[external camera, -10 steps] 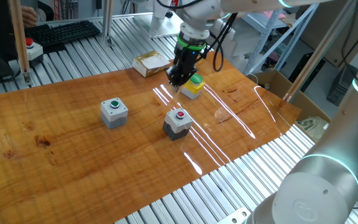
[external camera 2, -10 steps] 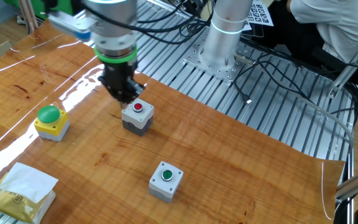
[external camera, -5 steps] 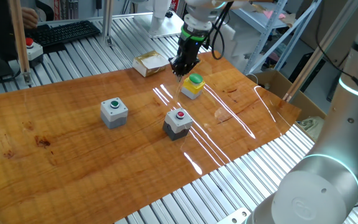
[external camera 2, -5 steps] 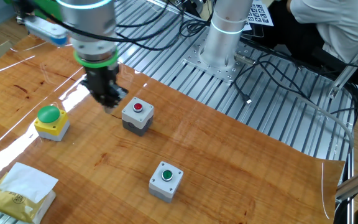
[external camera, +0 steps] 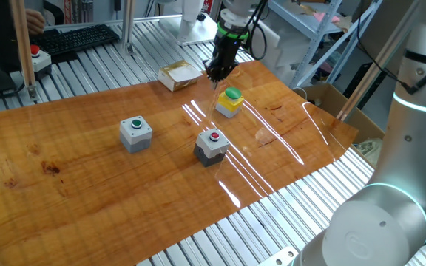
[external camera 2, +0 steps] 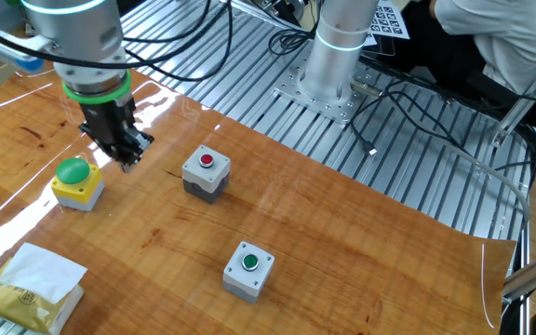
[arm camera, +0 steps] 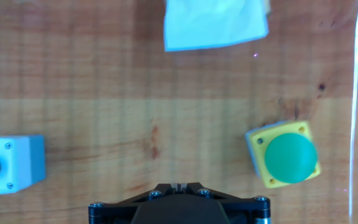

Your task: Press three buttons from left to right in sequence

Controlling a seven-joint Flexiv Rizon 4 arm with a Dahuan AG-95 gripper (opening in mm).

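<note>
Three button boxes stand on the wooden table. The light grey box with a green cap (external camera: pixel 135 133) is at the left, also in the hand view (arm camera: pixel 5 165). The dark grey box with a red cap (external camera: pixel 211 145) (external camera 2: pixel 205 172) is in the middle. The yellow box with a green dome (external camera: pixel 230 102) (external camera 2: pixel 76 181) (arm camera: pixel 284 154) is at the right. My gripper (external camera: pixel 214 74) (external camera 2: pixel 125 158) hovers above the table just beside the yellow box, not touching it. In the hand view the gripper (arm camera: pixel 178 185) is empty, its fingertips meeting with no gap.
A yellow packet with white paper (external camera: pixel 177 74) (external camera 2: pixel 31 284) (arm camera: pixel 216 23) lies behind the yellow box. A pale box with a red mushroom button (external camera: pixel 39 59) and a keyboard (external camera: pixel 80 38) sit off the board. The arm's base (external camera 2: pixel 333 56) stands on the slatted frame.
My gripper has moved away from the red-capped box toward the yellow box, and now hangs beside the green dome. The buttons have not moved.
</note>
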